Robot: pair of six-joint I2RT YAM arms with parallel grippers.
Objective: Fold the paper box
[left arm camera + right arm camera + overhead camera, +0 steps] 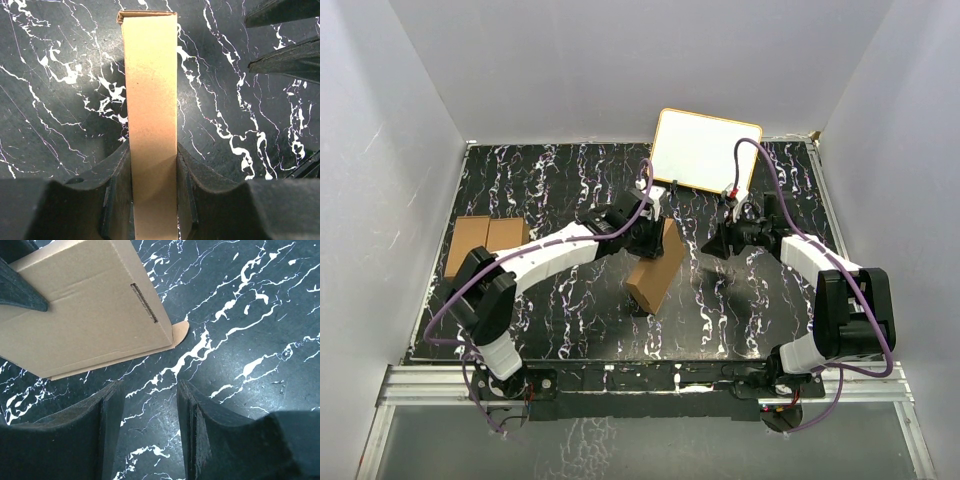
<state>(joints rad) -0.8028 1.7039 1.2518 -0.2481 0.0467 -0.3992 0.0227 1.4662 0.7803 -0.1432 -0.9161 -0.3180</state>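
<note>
Left hand [153,160] clamps paper box [150,85]; right hand [150,395] open, beside it.

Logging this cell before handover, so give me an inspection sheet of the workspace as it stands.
Surface: black tabletop with white veining.
Job's things: paper box folded to a slim carton, mid-table; a rounded tab sticks out at one corner.
Clutter: twin brown cartons side by side at the left edge; white board with a yellow rim at the far edge.
Grippers: left gripper shut on the paper box; right gripper open, nothing between its fingers, close beside the box.
Cables: purple cables loop along both arms.
Surroundings: white walls on three sides; metal rail at the near edge.
</note>
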